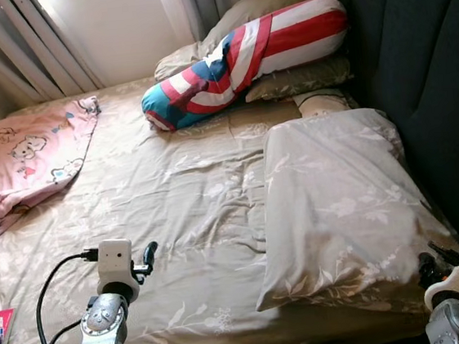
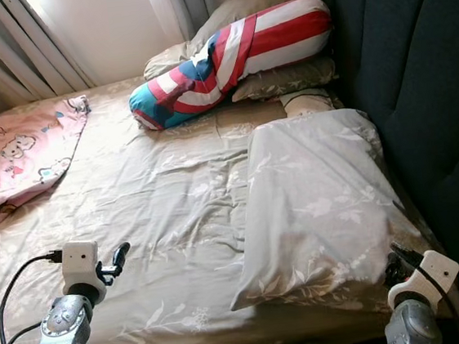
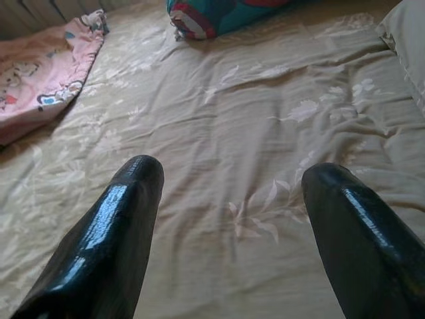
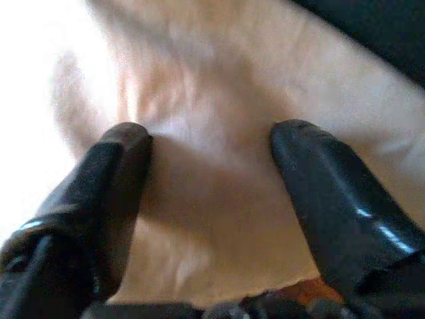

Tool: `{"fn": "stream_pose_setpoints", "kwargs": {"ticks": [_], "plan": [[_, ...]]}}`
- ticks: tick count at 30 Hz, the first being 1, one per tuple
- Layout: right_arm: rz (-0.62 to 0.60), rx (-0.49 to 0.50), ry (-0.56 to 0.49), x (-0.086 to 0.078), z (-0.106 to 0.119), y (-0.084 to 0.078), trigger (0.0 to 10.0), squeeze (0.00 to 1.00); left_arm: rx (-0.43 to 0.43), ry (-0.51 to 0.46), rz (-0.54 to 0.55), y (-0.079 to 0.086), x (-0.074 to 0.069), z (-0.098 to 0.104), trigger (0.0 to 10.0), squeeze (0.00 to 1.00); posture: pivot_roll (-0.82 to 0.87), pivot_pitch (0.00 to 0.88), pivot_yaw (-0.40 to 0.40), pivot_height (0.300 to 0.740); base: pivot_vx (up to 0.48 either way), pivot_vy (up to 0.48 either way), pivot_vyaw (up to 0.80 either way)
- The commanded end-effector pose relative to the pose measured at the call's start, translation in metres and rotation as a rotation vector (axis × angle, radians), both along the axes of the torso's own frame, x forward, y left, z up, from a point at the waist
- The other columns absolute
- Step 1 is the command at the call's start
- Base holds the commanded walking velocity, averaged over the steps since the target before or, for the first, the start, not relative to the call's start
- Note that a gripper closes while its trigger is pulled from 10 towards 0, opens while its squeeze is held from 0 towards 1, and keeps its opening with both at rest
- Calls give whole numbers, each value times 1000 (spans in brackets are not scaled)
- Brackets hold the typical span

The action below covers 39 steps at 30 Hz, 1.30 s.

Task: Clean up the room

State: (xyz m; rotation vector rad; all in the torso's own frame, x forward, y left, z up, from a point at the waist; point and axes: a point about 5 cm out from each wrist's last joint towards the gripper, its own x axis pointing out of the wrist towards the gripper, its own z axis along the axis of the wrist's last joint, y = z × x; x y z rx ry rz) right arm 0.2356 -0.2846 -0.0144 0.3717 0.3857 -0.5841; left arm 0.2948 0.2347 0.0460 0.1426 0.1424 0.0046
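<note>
The left gripper hovers over the beige floral bedsheet, fingers apart and empty. The right gripper, fingers likewise apart, sits at the near corner of the large pillow; beyond lie a striped bolster and a pink blanket.

Upper left of the frame: blanket on bed. Top centre: bolster across pillows. Right: large pillow beside headboard.
</note>
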Motion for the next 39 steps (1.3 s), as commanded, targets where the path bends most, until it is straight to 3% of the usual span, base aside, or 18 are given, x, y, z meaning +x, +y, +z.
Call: {"fn": "stream_pose_setpoints", "kwargs": {"ticks": [1, 8, 14, 19, 20, 21, 22, 39], "plan": [[-2, 53, 42, -5, -9, 6, 10000, 0, 22, 21, 2, 8, -3, -1, 10000, 0, -139, 81, 159, 669, 0, 0, 0], [-4, 183, 81, -9, -20, 15, 10000, 0, 40, 20, -11, 11, -6, 1, 10000, 0, -115, 98, 170, 669, 0, 0, 0], [94, 340, 42, 1, -22, 37, 10000, 0, 59, 18, -28, 16, -11, 3, 10000, 0, -89, 123, 187, 669, 0, 0, 0], [117, 373, 47, 6, -22, 46, 10000, 0, 82, 20, -42, 20, -15, 5, 10000, 0, -67, 139, 203, 669, 0, 0, 0], [114, 368, 47, 7, -22, 47, 6667, 0, 87, 21, -43, 22, -17, 5, 10000, 0, -58, 142, 205, 669, 0, 0, 0], [112, 363, 48, 8, -22, 46, 6667, 0, 89, 22, -43, 22, -17, 6, 10000, 0, -58, 142, 205, 669, 0, 0, 0], [105, 366, 39, 9, -21, 47, 0, 0, 92, 22, -40, 24, -19, 6, 10000, 0, -51, 145, 206, 669, 0, 0, 0], [91, 319, 18, 14, -15, 43, 0, 0, 95, 24, -17, 24, -21, 8, 10000, 0, -47, 163, 199, 669, 0, 0, 0]]}}
